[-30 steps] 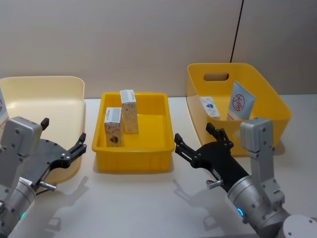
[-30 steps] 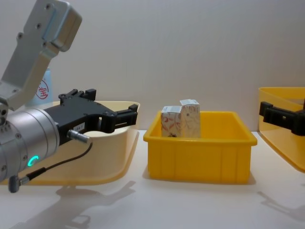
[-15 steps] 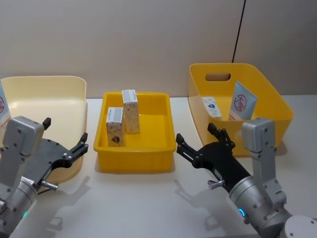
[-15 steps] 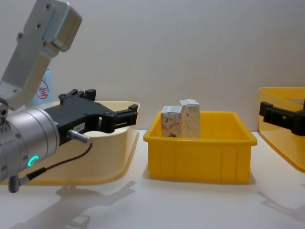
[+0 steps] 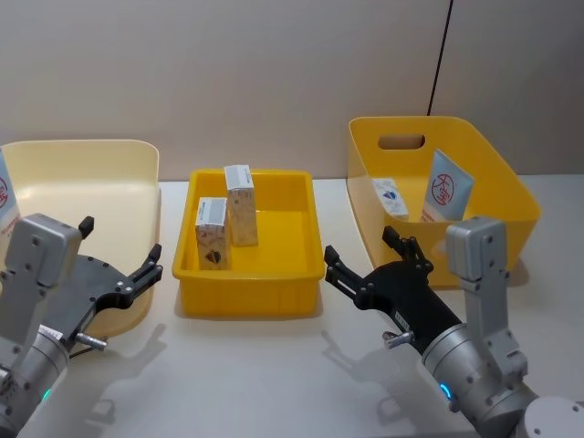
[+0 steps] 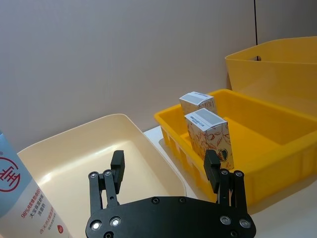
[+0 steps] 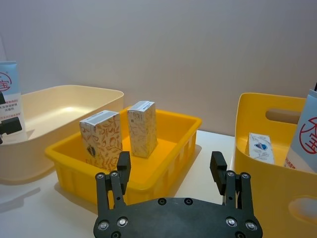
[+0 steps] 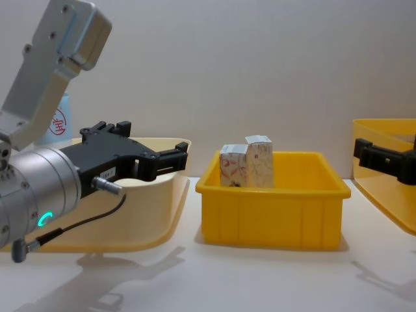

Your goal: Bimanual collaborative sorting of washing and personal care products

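Yellow tray [image 5: 248, 290] holds your two upright cartons [image 5: 225, 219]; left gripper [image 5: 119, 258] and right gripper [image 5: 360, 257] both hover spread wide, empty, above the worktop [image 5: 274, 374].

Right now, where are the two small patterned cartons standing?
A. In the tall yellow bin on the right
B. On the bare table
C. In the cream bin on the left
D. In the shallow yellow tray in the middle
D: both patterned cartons stand upright side by side inside the shallow yellow tray, between the cream bin and the tall yellow bin.
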Robot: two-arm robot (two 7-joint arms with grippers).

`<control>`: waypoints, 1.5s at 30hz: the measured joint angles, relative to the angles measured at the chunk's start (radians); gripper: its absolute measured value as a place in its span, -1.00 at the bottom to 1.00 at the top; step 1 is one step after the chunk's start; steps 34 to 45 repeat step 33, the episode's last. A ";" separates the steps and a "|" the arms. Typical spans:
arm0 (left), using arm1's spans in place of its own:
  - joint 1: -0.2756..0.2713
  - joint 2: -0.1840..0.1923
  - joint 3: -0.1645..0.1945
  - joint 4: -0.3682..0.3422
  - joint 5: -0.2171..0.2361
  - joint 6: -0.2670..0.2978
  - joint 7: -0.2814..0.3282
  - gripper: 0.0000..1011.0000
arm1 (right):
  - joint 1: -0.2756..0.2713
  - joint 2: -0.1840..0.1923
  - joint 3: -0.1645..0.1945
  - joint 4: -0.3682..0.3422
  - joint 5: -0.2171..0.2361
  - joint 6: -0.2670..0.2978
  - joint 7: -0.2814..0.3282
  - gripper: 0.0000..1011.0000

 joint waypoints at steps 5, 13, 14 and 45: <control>0.000 0.000 0.000 0.000 0.000 0.000 0.000 0.98 | 0.000 0.000 0.000 0.000 0.000 0.000 0.000 0.98; 0.000 0.000 0.000 0.000 0.000 0.000 0.000 0.98 | 0.000 0.000 0.000 0.000 0.000 0.000 0.000 0.98; 0.000 0.000 0.000 0.000 0.000 0.000 0.000 0.98 | 0.000 0.000 0.000 0.000 0.000 0.000 0.000 0.98; 0.000 0.000 0.000 0.000 0.000 0.000 0.000 0.98 | 0.000 0.000 0.000 0.000 0.000 0.000 0.000 0.98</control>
